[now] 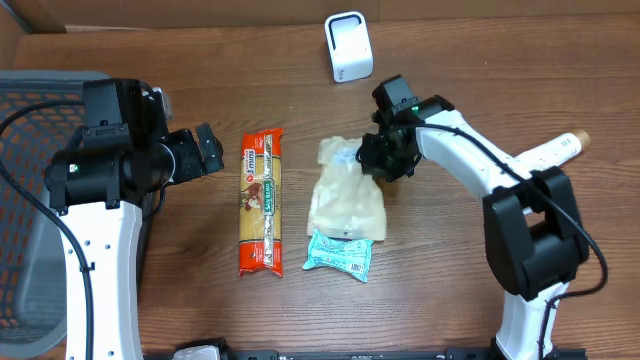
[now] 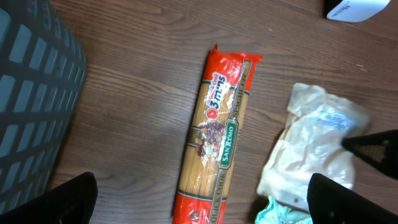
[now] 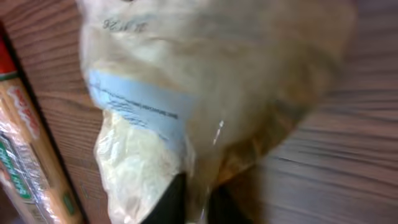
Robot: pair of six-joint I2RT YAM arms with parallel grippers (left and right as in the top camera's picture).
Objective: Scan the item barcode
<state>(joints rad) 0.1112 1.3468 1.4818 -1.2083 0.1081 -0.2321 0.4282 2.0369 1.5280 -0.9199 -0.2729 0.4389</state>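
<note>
Overhead, grip: right gripper (image 1: pixel 368 160) is pinching the clear bag (image 1: pixel 345 200) at its upper corner, jaws closed, likely for carrying it to the scanner (image 1: pixel 348 45).
Left wrist, waiting: left gripper (image 2: pixel 202 186) is hovering wide open, empty, by the spaghetti pack (image 2: pixel 214 130); the bag is lying beside it.
Right wrist, look: crinkled film is showing pale contents and a white label (image 3: pixel 137 106); the barcode is not showing clearly.

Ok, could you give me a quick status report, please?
Right gripper shut on clear bag. Left gripper open, beside spaghetti pack. Nothing between bag and scanner.
</note>
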